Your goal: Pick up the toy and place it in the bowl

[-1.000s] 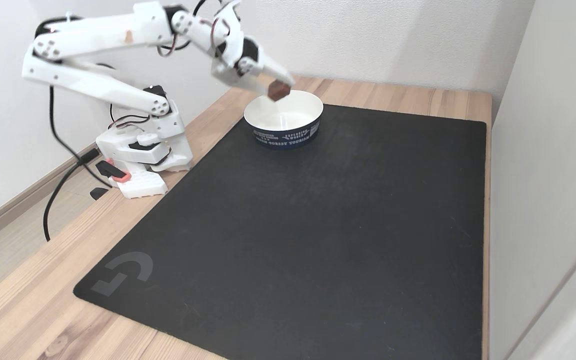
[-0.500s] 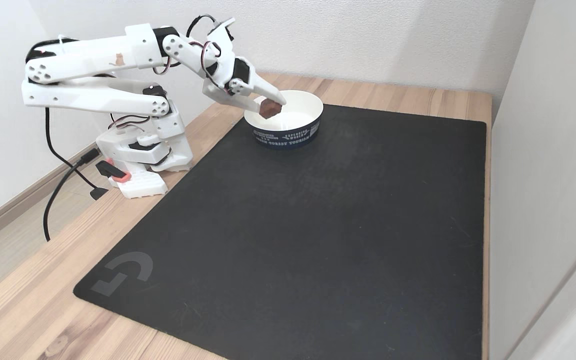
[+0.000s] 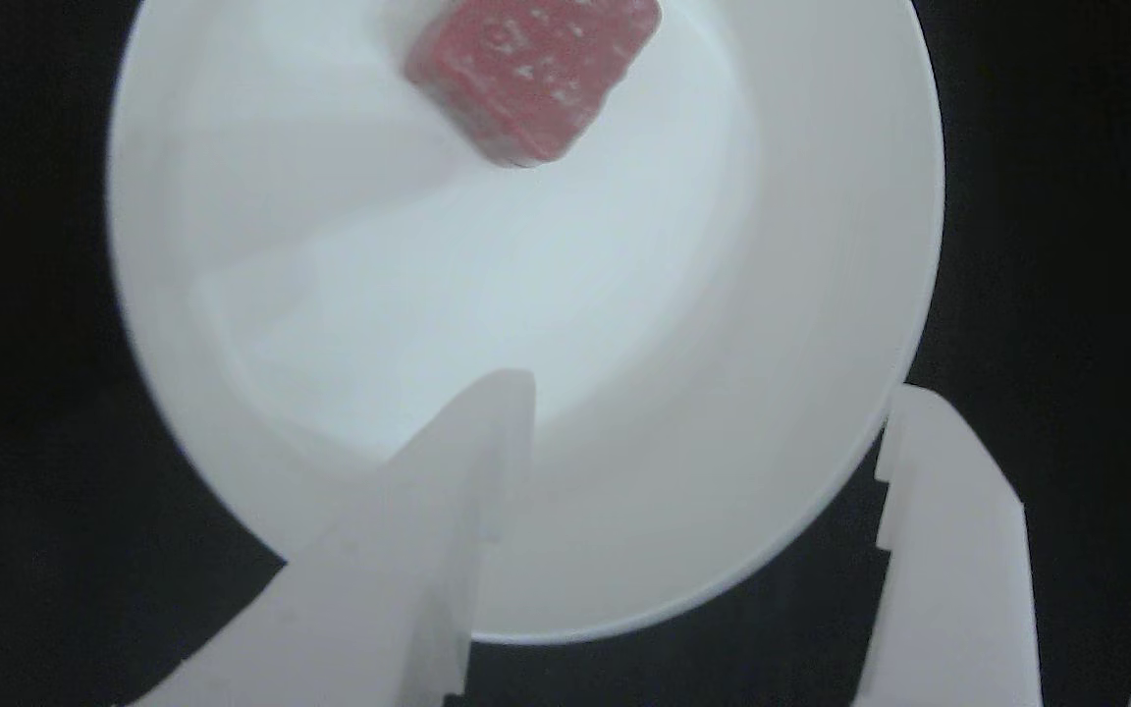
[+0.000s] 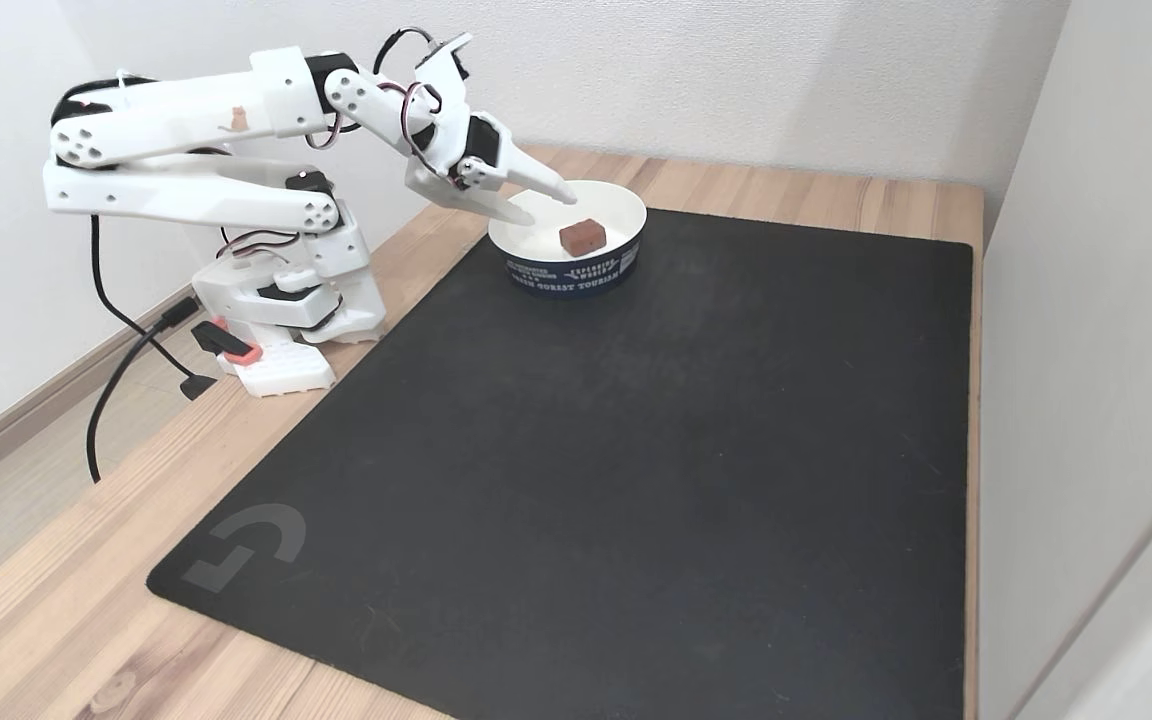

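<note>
And it's down! The toy [image 4: 582, 236] now sits on the floor of the bowl [image 4: 612, 206], where half a second ago it was pinched in the gripper [image 4: 548, 206] just over the near rim. The drop is made. In the other view the toy [image 3: 534, 74] lies toward the top of the bowl's smooth white inside, speckled face up, well clear of both fingers [image 3: 472, 462]. It looks a touch blurred there, so it may not have settled yet; I can't tell for sure.

The fingers stand wide apart, holding nothing. One reaches in over the white floor, the other hangs outside the rim [image 3: 919, 324] above the black mat [image 4: 636, 480]. In the fixed view the arm's pose matches the one half a second back, stretched low from its base on the desk [image 4: 56, 620] with the gripper poised over the bowl's left edge. Only the fingers have parted and the toy has fallen.

So the placing looks done, by my reading. What's left is a clean exit: lift straight up and pull back without clipping the rim, since one finger straddles it and a nudge could shift the bowl.
</note>
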